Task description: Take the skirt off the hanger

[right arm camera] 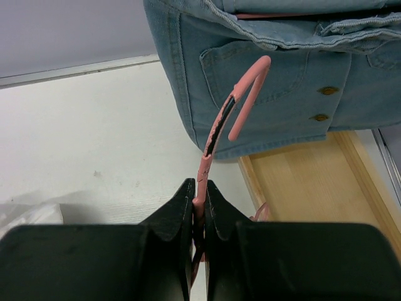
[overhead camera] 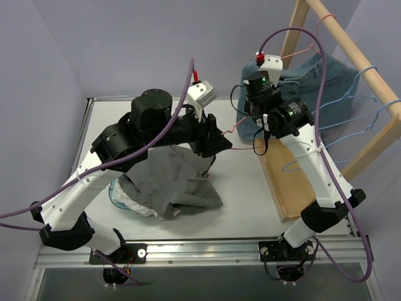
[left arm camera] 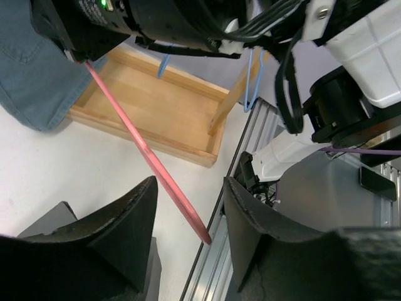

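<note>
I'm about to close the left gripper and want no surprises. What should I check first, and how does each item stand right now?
1. The right gripper is shut on the pink hanger: ok.
2. The left gripper has its jaws open: ok.
3. The hanger's free end lies between the left fingers: ok.
4. No cloth sits between those fingers: ok.
5. The hanger is clear of the denim skirt: cannot tell.

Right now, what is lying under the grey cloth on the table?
At the lower left edge of the grey cloth, a pale blue rounded rim and some white fabric stick out. The cloth covers the rest of them.
</note>
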Controlling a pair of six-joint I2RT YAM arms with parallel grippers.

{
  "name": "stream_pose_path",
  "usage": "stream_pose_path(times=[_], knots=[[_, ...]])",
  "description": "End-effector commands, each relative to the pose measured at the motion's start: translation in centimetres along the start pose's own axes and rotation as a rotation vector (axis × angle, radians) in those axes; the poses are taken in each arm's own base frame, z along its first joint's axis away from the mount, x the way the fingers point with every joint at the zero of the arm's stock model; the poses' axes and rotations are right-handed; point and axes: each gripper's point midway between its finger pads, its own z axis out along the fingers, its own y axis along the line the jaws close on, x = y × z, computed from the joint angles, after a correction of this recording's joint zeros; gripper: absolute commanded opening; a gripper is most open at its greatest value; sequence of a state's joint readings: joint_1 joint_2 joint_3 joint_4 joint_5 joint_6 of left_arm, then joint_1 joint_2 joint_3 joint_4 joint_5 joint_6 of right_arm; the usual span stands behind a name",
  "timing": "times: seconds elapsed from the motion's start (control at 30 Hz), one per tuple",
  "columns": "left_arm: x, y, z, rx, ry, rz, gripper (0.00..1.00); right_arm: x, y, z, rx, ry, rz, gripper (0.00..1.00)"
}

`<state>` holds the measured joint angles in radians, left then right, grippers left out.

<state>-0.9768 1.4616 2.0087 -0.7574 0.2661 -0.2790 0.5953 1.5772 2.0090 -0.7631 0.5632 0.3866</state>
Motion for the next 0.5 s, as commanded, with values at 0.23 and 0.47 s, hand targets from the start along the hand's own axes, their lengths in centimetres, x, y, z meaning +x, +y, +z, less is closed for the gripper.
stream_pose_path(times=[0.23,0.47], knots=[[-0.3,3.5,0.0,-0.249,0.065,0.055,0.02,-2.8,-0.8,-2.7,-0.052,-0.054,0.032,0.16],[-1.1,5.3,-0.5,-0.316,0.039,0.117,0.02,-4.9,-0.7,-8.1,-0.248,-0.095,0.088,1.0]])
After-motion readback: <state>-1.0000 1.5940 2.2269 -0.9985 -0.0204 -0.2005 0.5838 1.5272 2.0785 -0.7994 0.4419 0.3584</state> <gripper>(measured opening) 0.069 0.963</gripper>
